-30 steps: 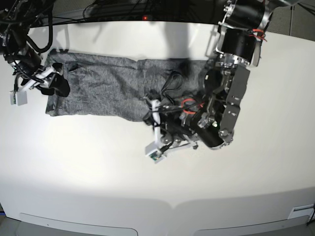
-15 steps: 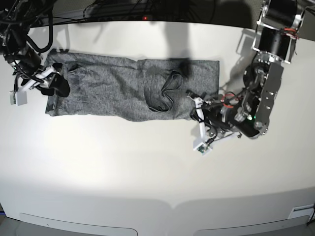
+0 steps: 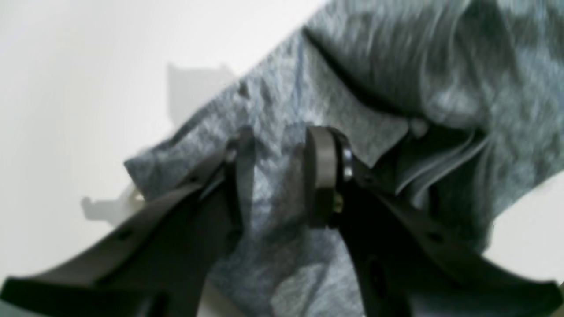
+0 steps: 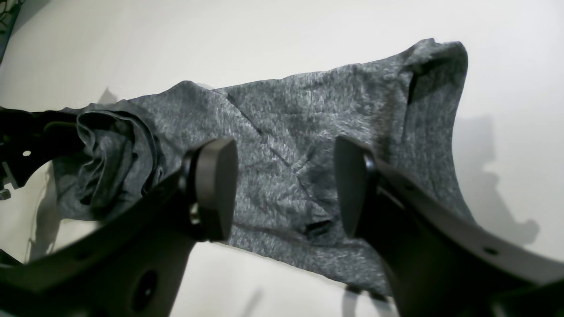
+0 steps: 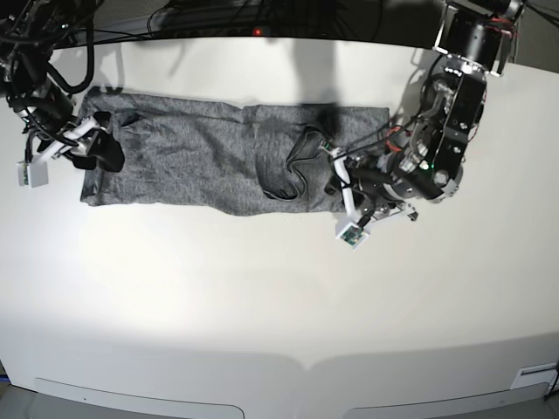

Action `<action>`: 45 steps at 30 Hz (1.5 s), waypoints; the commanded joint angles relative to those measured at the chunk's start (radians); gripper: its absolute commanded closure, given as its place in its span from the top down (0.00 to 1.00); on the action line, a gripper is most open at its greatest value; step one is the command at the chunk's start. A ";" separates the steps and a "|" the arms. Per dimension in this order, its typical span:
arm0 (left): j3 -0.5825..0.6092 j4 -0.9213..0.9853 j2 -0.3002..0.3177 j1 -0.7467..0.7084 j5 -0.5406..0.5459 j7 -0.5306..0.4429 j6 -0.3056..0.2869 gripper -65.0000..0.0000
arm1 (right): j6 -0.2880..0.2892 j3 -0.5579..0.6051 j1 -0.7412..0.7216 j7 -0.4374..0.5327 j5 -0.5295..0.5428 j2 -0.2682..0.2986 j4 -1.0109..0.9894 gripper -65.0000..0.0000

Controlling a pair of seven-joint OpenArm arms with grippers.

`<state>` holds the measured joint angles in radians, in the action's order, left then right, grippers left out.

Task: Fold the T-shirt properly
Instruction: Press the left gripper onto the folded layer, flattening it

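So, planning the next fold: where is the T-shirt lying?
In the base view the T-shirt lies spread across the table's far half, between both tools.

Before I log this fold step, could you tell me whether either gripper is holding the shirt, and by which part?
The right gripper is open above the T-shirt, holding nothing. The left gripper straddles the shirt's end edge; whether it grips cannot be told.

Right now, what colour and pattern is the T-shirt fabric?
Heather grey, a mottled dark-and-light knit with no print. The T-shirt shows it best in the right wrist view.
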<state>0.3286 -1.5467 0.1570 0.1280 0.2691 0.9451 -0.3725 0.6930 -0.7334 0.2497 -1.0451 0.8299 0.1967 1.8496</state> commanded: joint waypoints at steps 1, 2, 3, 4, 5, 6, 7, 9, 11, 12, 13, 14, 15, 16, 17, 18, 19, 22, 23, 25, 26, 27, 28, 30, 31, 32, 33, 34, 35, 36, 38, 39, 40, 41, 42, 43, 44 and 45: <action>0.001 -0.018 -0.027 0.019 0.011 -0.018 -0.004 0.29 | 0.005 -0.006 -0.006 0.027 0.020 0.013 0.020 0.54; 0.001 -0.018 -0.048 0.019 0.011 -0.018 -0.004 0.29 | 0.005 -0.006 -0.006 0.027 0.020 0.013 0.020 0.54; 0.001 -0.018 -0.072 0.019 0.011 -0.018 -0.005 0.29 | 0.005 -0.006 -0.006 0.027 0.020 0.013 0.020 0.54; 0.001 -0.018 -0.096 0.019 0.011 -0.018 -0.005 0.29 | 0.005 -0.006 -0.006 0.027 0.020 0.013 0.020 0.54; 0.001 -0.018 -0.120 0.019 0.008 -0.019 -0.005 0.29 | 0.005 -0.006 -0.006 0.026 0.020 0.013 0.020 0.54; 0.001 -0.018 -0.143 0.019 -0.002 -0.020 -0.005 0.29 | 0.005 -0.006 -0.006 0.026 0.020 0.013 0.020 0.54; 0.001 -0.017 -0.166 0.019 -0.022 -0.023 -0.005 0.29 | 0.005 -0.006 -0.006 0.026 0.020 0.013 0.020 0.54; 0.001 -0.017 -0.202 0.019 -0.071 -0.033 -0.005 0.29 | 0.005 -0.006 -0.006 0.026 0.020 0.013 0.020 0.54; 0.001 -0.017 -0.227 0.020 -0.115 -0.034 -0.005 0.29 | 0.005 -0.006 -0.006 0.026 0.019 0.013 0.020 0.54; 0.001 -0.017 -0.232 0.022 -0.140 -0.034 -0.005 0.29 | 0.005 -0.006 -0.006 0.026 0.020 0.013 0.020 0.54; 0.000 -0.018 -0.231 0.023 -0.164 -0.033 -0.005 0.29 | 0.005 -0.006 -0.006 0.026 0.020 0.013 0.020 0.54; 0.000 -0.018 -0.230 0.026 -0.196 -0.024 -0.005 0.29 | 0.005 -0.006 -0.006 0.026 0.019 0.013 0.020 0.54; 0.000 -0.018 -0.228 0.028 -0.234 -0.009 -0.005 0.29 | 0.005 -0.006 -0.006 0.025 0.019 0.013 0.020 0.54; 0.000 -0.018 -0.224 0.030 -0.262 0.011 -0.005 0.29 | 0.005 -0.006 -0.006 0.024 0.019 0.013 0.020 0.54; 0.000 -0.018 -0.219 0.033 -0.275 0.031 -0.005 0.29 | 0.005 -0.006 -0.006 0.024 0.019 0.013 0.020 0.54; 0.000 -0.018 -0.209 0.036 -0.276 0.053 -0.005 0.29 | 0.005 -0.006 -0.006 0.024 0.019 0.013 0.020 0.54; 0.000 -0.018 -0.201 0.037 -0.268 0.073 -0.005 0.29 | 0.005 -0.006 -0.006 0.025 0.020 0.013 0.020 0.54; 0.000 -0.020 -0.171 0.038 -0.209 0.150 -0.005 0.29 | 0.005 -0.006 -0.006 0.024 0.019 0.013 0.020 0.54; 0.000 -0.020 -0.163 0.037 -0.191 0.179 -0.005 0.29 | 0.005 -0.006 -0.006 0.025 0.019 0.014 0.020 0.54; 0.000 -0.027 -0.152 0.029 -0.164 0.223 -0.005 0.29 | 0.005 -0.006 -0.006 0.027 0.019 0.014 0.020 0.54; 0.000 -0.039 -0.149 0.020 -0.156 0.238 -0.005 0.29 | 0.005 -0.006 -0.006 0.029 0.020 0.013 0.020 0.54; 0.000 -0.053 -0.147 0.007 -0.145 0.252 -0.005 0.29 | 0.005 -0.006 -0.006 0.035 0.019 0.013 0.020 0.54; 0.000 -0.071 -0.147 -0.009 -0.144 0.259 -0.005 0.28 | 0.005 -0.006 -0.006 0.040 0.020 0.014 0.020 0.54; 0.000 -0.111 -0.148 -0.054 -0.144 0.257 -0.005 0.25 | 0.005 -0.006 -0.010 0.045 0.019 0.013 0.020 0.54; 0.000 -0.127 -0.148 -0.080 -0.144 0.251 -0.005 0.25 | 0.005 -0.006 -0.015 0.043 0.019 0.013 0.020 0.54; 0.000 -0.140 -0.148 -0.106 -0.144 0.239 -0.005 0.25 | 0.005 -0.006 -0.022 0.042 0.019 0.014 0.020 0.54; 0.000 -0.147 -0.148 -0.131 -0.144 0.223 -0.005 0.25 | 0.005 -0.006 -0.028 0.042 0.019 0.014 0.020 0.54; 0.000 -0.149 -0.148 -0.154 -0.145 0.199 -0.005 0.25 | 0.005 -0.006 -0.035 0.039 0.019 0.013 0.020 0.54; 0.000 -0.149 -0.148 -0.177 -0.145 0.172 -0.005 0.25 | 0.005 -0.006 -0.042 0.036 0.019 0.013 0.020 0.54; 0.000 -0.149 -0.148 -0.198 -0.145 0.140 -0.005 0.25 | 0.005 -0.006 -0.051 0.031 0.019 0.013 0.020 0.54; 0.000 -0.149 -0.148 -0.235 -0.145 0.079 -0.005 0.25 | 0.005 -0.006 -0.063 0.023 0.019 0.013 0.020 0.54; 0.001 -0.149 -0.148 -0.249 -0.144 0.058 -0.005 0.25 | 0.005 -0.006 -0.068 0.018 0.019 0.013 0.020 0.54; 0.001 -0.148 -0.149 -0.259 -0.135 0.048 -0.005 0.25 | 0.005 -0.006 -0.071 0.019 0.019 0.013 0.020 0.54; 0.001 -0.149 -0.150 -0.262 -0.118 0.050 -0.005 0.25 | 0.005 -0.006 -0.072 0.018 0.019 0.013 0.020 0.54; 0.001 -0.149 -0.153 -0.261 -0.101 0.058 -0.005 0.25 | 0.005 -0.006 -0.072 0.018 0.019 0.013 0.020 0.54; 0.000 -0.149 -0.158 -0.258 -0.088 0.062 -0.005 0.25 | 0.005 -0.006 -0.072 0.018 0.019 0.013 0.020 0.54; 0.001 -0.149 -0.163 -0.254 -0.077 0.064 -0.005 0.25 | 0.005 -0.006 -0.072 0.016 0.019 0.013 0.020 0.54; 0.000 -0.149 -0.172 -0.248 -0.067 0.064 -0.005 0.25 | 0.005 -0.006 -0.072 0.015 0.019 0.013 0.020 0.54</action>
<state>0.3275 -1.6760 -0.0036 -0.1329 0.1852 1.0237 -0.3729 0.6930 -0.7334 0.1860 -1.0496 0.8299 0.1963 1.8496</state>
